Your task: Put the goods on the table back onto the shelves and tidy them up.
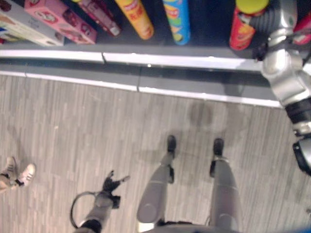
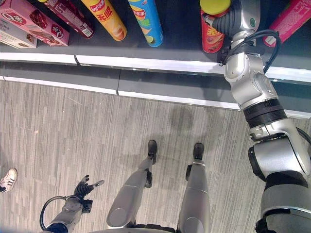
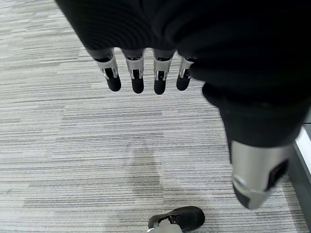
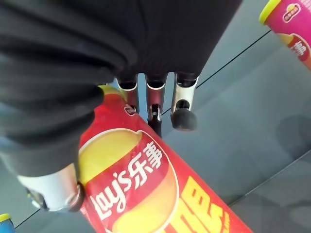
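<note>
A red chip can (image 2: 212, 34) with a yellow lid stands on the dark shelf (image 2: 170, 46) at the upper right. My right hand (image 2: 229, 22) reaches up to it. In the right wrist view the fingers (image 4: 183, 116) curl over one side of the red can (image 4: 141, 194) and the thumb presses the other side, so the hand is shut on it. My left hand (image 1: 111, 184) hangs low beside my body over the floor, its fingers (image 3: 137, 73) straight and holding nothing.
Along the shelf lie a yellow can (image 2: 104, 17), a blue can (image 2: 146, 19), pink boxes (image 2: 34, 22) and a pink can (image 2: 291, 19) at the far right. A white shelf edge (image 2: 146, 63) runs across. A person's shoes (image 1: 22, 174) stand at the left on the grey floor.
</note>
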Available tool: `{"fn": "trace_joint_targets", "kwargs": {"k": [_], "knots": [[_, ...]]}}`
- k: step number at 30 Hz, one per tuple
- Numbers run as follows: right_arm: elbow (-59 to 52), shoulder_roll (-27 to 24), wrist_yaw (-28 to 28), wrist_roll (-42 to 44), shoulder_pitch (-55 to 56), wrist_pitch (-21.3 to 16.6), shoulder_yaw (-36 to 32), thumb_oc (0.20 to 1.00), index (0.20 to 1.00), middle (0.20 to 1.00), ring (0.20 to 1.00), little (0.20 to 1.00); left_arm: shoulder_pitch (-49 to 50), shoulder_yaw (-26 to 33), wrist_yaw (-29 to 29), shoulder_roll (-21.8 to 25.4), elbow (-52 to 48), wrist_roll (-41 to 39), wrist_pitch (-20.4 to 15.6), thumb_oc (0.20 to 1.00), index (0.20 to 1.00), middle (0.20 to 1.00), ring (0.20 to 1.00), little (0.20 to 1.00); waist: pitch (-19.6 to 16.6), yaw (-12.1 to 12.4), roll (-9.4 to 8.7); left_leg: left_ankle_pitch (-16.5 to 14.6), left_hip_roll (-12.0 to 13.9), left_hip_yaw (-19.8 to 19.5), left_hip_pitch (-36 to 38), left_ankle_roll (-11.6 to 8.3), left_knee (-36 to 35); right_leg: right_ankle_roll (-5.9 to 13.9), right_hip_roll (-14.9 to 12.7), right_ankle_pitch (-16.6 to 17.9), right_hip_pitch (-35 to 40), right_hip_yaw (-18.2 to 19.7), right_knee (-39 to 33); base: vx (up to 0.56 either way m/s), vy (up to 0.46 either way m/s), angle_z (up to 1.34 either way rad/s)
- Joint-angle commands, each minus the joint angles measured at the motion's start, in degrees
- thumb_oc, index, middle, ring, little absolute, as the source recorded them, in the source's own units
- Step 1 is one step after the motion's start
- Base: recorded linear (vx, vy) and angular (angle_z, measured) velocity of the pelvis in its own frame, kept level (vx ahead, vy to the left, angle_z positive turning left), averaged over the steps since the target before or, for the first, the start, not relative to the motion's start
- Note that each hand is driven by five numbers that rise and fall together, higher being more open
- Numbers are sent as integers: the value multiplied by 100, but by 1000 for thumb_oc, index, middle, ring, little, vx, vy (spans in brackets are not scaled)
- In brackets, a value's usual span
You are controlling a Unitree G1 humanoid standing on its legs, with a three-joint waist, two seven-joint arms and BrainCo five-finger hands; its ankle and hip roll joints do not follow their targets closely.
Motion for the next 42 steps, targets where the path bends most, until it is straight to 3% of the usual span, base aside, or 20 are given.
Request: {"fn": "trace_joint_targets", "kwargs": {"k": [1,42], "knots": [[165,-244,-289,19,-746,-85,221,200,200,200,200,200,-143,-123,150,163,148,-190,-29,1000,1000,1000,1000,1000,-158,146,-96,-633,-50,152,305,-183,79,301,249,473,47,287,-837,0,0,0],[861,17,-337,218,-1219,-31,582,200,200,200,200,200,-249,-196,284,59,192,-398,-56,1000,1000,1000,1000,1000,-100,340,-89,-605,-87,47,247,-179,88,255,215,372,-96,225,-517,4,0,1]]}}
